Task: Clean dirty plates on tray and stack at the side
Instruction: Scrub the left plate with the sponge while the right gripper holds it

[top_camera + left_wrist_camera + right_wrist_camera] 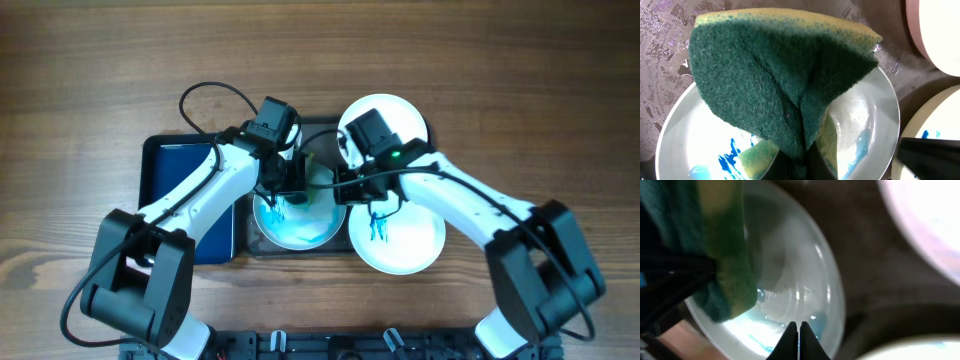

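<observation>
- The tray [320, 133] lies mid-worktop [100, 80], mostly covered by plates and arms. A blue tray [180, 185] sits against its left side.
- The smeared plate [300, 232] rests on the tray's left part. It carries a pale teal wash, blue scribbles near one rim and a wet blue streak at the other side.
- The scribbled plate [405, 245] lies just to its right, rims nearly touching, with dark blue marks on its left half. How far the tray reaches under it cannot be told.
- The far plate [395, 105] lies beyond these two, partly hidden by the right arm. The part that shows is plain white.
- The left hand [283, 195] is pinching a sponge [780, 85] with a green scrub face and yellow backing. The sponge is folded into a crease where the fingers, largely hidden, grip it.
- The sponge hangs over the smeared plate. The left wrist view does not settle whether its lower edge touches the plate.
- The right hand [798, 332] has its fingers pressed together with only a thin line between them.
- Its tips sit at the smeared plate's right side, just inside its rim. In the right wrist view they lie over the wet inner slope near the rim, and contact cannot be judged.
- The two hands are near each other across the smeared plate, left over its upper part, right at its edge.
</observation>
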You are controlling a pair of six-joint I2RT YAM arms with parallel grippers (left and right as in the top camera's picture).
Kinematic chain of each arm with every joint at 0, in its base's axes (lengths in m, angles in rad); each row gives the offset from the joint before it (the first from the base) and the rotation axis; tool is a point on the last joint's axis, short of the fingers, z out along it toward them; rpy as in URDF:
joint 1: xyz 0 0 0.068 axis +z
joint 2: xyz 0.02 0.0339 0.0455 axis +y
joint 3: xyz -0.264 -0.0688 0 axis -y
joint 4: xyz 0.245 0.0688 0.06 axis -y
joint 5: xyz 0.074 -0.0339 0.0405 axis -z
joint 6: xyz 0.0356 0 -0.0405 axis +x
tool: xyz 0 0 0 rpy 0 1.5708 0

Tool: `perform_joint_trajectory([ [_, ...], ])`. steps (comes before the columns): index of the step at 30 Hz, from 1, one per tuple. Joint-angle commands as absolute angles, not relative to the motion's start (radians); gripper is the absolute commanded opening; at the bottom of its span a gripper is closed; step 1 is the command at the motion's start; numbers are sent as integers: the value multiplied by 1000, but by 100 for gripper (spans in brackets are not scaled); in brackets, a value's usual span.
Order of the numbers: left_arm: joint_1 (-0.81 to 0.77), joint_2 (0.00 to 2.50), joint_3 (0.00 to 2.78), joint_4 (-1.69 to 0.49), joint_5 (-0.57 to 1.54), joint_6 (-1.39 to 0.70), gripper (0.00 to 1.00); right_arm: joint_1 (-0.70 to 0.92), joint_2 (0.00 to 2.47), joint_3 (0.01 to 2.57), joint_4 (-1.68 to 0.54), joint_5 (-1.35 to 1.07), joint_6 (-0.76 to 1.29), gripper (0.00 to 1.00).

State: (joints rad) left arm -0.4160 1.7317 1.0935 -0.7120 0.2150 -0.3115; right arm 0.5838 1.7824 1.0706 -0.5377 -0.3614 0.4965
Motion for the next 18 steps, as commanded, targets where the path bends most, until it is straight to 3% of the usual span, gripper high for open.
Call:
perform_joint_trajectory([
  [1,-414,1738,1113,-715,210,-291,4,619,1837,1089,-520,-345,527,6],
  [3,-414,1738,1113,-715,208,-291,4,611,1835,1090,-526,-328,533,30],
  [4,-414,1738,1113,-714,208,-291,4,600,1834,1092,-533,-329,530,34],
  [13,-414,1738,1113,-706,174,-292,4,546,1815,1195,-693,-336,397,34],
  [18,-414,1738,1113,-696,174,-292,4,543,1814,1226,-727,-274,433,33],
])
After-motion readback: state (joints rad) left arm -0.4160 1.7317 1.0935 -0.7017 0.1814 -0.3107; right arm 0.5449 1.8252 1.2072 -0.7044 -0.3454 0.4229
